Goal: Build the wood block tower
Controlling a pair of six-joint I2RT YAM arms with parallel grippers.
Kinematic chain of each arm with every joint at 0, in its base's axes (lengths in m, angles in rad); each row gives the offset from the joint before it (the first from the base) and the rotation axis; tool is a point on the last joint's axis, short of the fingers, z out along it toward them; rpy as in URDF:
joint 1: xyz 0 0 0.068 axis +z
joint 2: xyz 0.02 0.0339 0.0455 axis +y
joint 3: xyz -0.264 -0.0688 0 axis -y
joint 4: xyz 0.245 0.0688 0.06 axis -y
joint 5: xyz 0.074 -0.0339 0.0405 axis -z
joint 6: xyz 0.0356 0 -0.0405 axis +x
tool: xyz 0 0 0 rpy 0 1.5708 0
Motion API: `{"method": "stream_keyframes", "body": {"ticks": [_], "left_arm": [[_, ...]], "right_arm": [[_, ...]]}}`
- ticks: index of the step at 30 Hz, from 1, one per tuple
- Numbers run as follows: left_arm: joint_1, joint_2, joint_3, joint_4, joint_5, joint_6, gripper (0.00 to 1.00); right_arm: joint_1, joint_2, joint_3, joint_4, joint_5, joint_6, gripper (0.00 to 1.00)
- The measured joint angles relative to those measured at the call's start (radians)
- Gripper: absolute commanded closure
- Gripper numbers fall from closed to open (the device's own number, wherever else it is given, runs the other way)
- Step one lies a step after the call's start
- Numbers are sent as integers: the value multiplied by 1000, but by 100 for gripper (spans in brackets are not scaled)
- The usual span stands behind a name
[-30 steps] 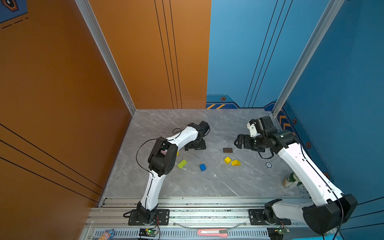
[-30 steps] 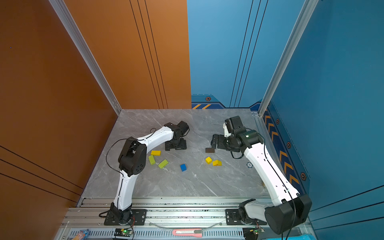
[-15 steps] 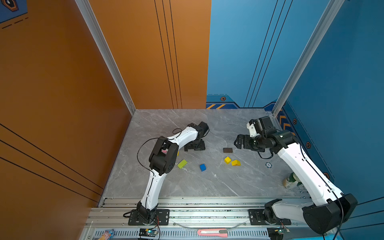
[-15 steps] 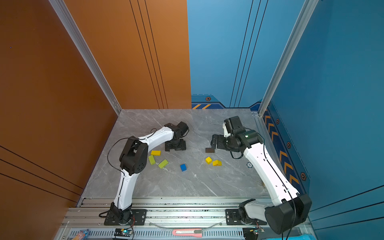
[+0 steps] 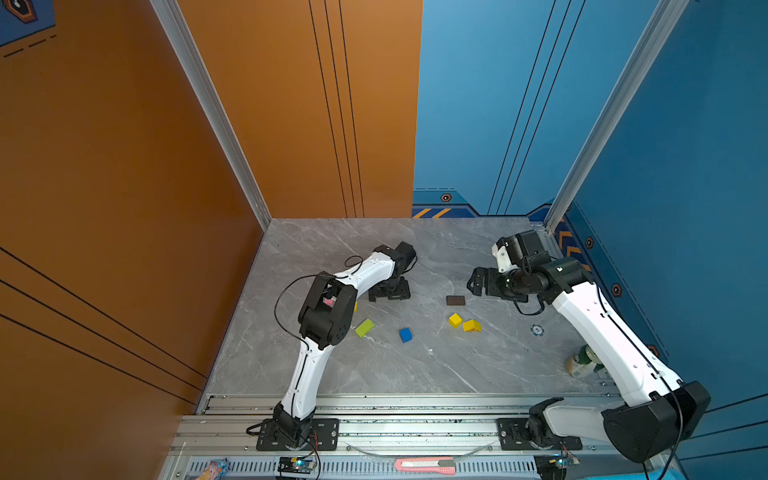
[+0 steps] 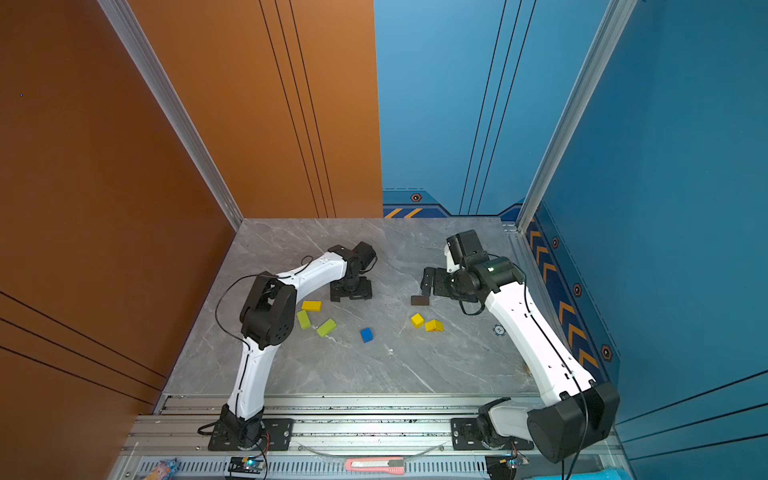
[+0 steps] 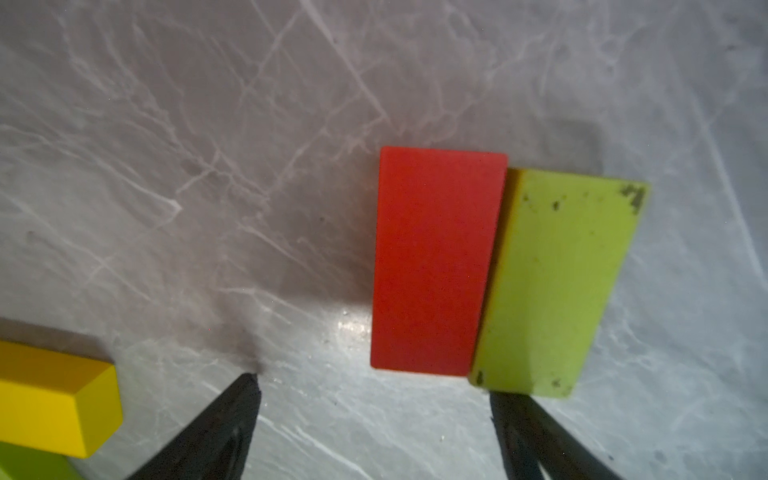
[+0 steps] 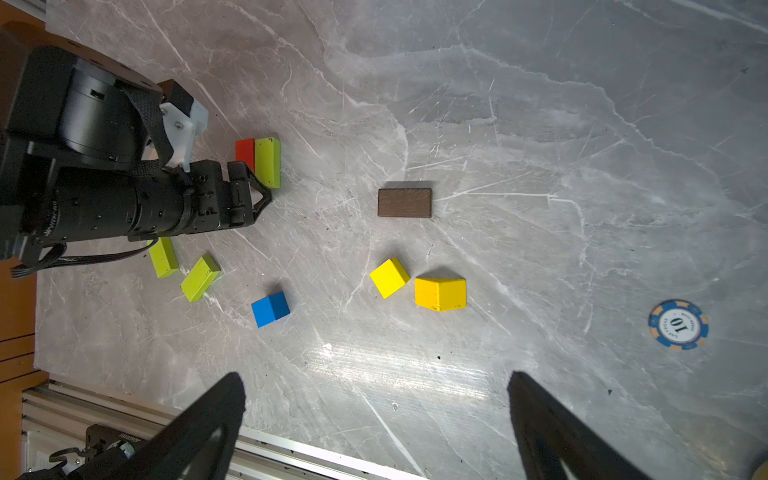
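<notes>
Just beyond left claw (image 7: 374,386) — red block (image 7: 436,262)

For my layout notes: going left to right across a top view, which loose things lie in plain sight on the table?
lime block → blue cube → yellow cube → yellow prism → blue chip → drinks can. The brown block overlaps the yellow cube's place, so it is omitted.

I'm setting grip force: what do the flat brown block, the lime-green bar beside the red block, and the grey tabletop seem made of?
Flat brown block: likely stained wood, matt; fine parallel grain lines show.
Lime-green bar: probably painted wood; matt paint chipped dark at its corners.
Grey tabletop: marble-look stone or laminate, glossy; white veins and bright glare, which one is unclear.
</notes>
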Motion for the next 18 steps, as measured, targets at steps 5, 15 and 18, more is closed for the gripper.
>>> {"method": "stream_keyframes", "body": {"ticks": [5,15,18], "left_arm": [[-1,-8,0,-2,3,0,9],[-4,-187,61,-42,3,26,6],[2,-266,61,-49,3,26,5]], "right_arm": [[0,0,3,-3,0,0,0],[1,0,7,-2,18,0,0],[2,3,7,1,19,0,0]]}}
